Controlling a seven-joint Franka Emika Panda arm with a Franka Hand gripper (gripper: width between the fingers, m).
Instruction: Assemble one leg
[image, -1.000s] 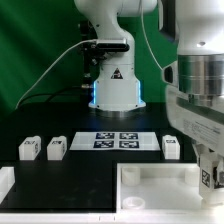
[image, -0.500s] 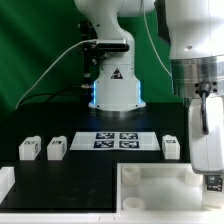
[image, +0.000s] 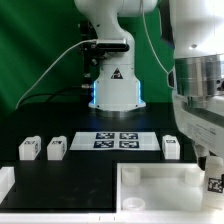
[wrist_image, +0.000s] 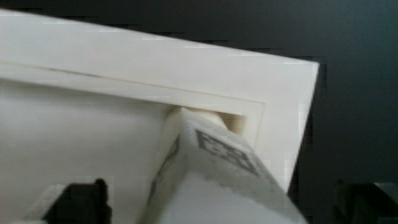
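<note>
Arm's low at the exterior view's right edge, jaws open around a leg (image: 214, 184), tag showing, over the near-right corner of the white rimmed panel (image: 150, 183). Wrist view: that leg (wrist_image: 214, 160) sits tilted w/ its end at a slot in the panel (wrist_image: 107, 110); seated or not, can't tell. Three more legs (image: 29, 148) (image: 57, 148) (image: 171, 147) rest on the black tabletop (image: 70, 175), flanking the marker board (image: 115, 140).
</note>
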